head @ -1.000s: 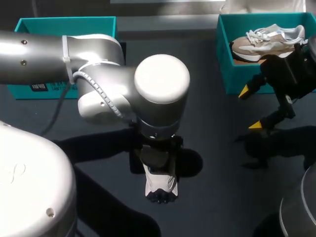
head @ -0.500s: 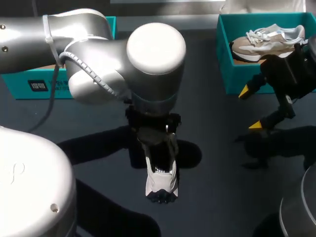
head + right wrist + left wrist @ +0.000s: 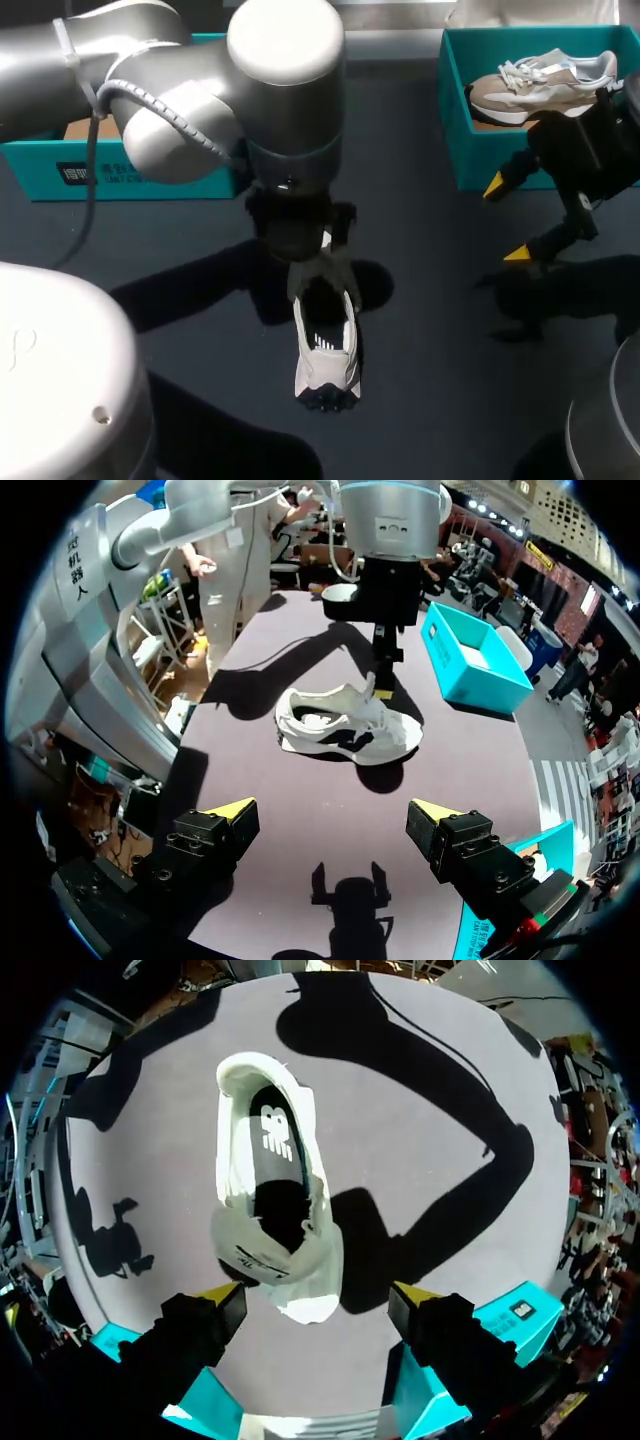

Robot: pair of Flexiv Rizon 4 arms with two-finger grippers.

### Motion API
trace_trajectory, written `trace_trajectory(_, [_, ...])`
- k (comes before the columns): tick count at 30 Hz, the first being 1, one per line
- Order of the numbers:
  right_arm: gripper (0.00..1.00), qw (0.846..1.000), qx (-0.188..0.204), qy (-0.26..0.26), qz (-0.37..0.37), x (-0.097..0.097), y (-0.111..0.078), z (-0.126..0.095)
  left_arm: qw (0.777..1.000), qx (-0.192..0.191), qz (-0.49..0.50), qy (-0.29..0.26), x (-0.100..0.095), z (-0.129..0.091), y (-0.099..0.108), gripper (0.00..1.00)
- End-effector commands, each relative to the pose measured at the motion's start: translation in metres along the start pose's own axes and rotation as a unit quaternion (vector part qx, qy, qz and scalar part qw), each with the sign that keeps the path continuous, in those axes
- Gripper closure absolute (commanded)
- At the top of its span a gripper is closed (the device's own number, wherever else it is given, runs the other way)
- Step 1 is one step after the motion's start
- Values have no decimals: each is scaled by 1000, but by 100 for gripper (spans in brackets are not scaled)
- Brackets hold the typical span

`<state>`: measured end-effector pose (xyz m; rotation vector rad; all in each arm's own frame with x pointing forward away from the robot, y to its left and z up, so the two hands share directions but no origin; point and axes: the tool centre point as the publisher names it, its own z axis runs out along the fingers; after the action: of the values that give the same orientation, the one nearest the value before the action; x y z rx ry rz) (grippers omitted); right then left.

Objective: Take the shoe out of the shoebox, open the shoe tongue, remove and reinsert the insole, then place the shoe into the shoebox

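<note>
A white and grey shoe [image 3: 325,365] lies on the dark table near the middle, its opening up and the black insole [image 3: 275,1150] showing inside. My left gripper [image 3: 322,298] hangs open just over the shoe's far end. In the left wrist view the shoe [image 3: 270,1185] lies ahead of my left gripper [image 3: 318,1300], one end reaching between the yellow tips without touching both. My right gripper [image 3: 507,220] stands open at the right, in front of the teal shoebox [image 3: 455,120]. From my right gripper [image 3: 330,815] the shoe [image 3: 345,730] is seen ahead on its sole.
A second beige shoe [image 3: 545,85] sits inside the right shoebox. Another teal box [image 3: 130,175] stands at the back left, behind my left arm [image 3: 285,60]. Dark table surface lies between the shoe and my right gripper.
My left arm has drawn back toward the far side, uncovering more of the shoe. The shoe and my right arm have stayed where they were.
</note>
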<state>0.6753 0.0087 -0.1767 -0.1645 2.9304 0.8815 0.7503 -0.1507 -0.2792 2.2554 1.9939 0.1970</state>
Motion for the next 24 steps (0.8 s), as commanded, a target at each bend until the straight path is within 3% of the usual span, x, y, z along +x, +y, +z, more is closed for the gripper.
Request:
trace_trajectory(1, [0,1000,1,1,0,-1,0,1,1000,10,10,11,-14,13,-2,36])
trace_trajectory(10, [0,1000,1,1,0,-1,0,1,999,30,30,19,-21,25,-20,49])
trace_trajectory(18, [0,1000,1,1,0,-1,0,1,999,36,34,14,-24,29,-32,50])
trace_trajectory(24, [0,1000,1,1,0,-1,0,1,999,27,18,2,-18,15,-12,45])
